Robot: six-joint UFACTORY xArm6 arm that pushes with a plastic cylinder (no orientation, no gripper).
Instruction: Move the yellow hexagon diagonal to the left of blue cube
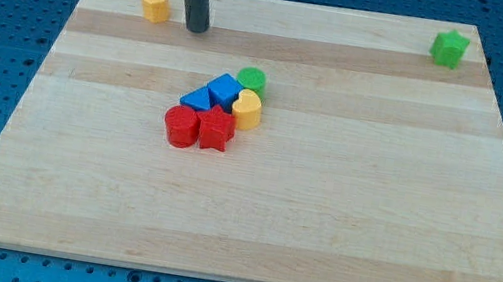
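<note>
The yellow hexagon [156, 4] stands near the board's top left corner. My tip [196, 27] rests on the board just to the right of it, a small gap apart. The blue cube [225, 90] sits in a cluster near the board's middle, well below and to the right of the hexagon. A blue triangle [197, 100] lies against the cube's lower left.
In the cluster a green cylinder [252, 80] is above right of the cube, a yellow heart [247, 109] to its right, a red cylinder [180, 126] and a red star [217, 130] below. A green star [449, 48] stands at the top right corner.
</note>
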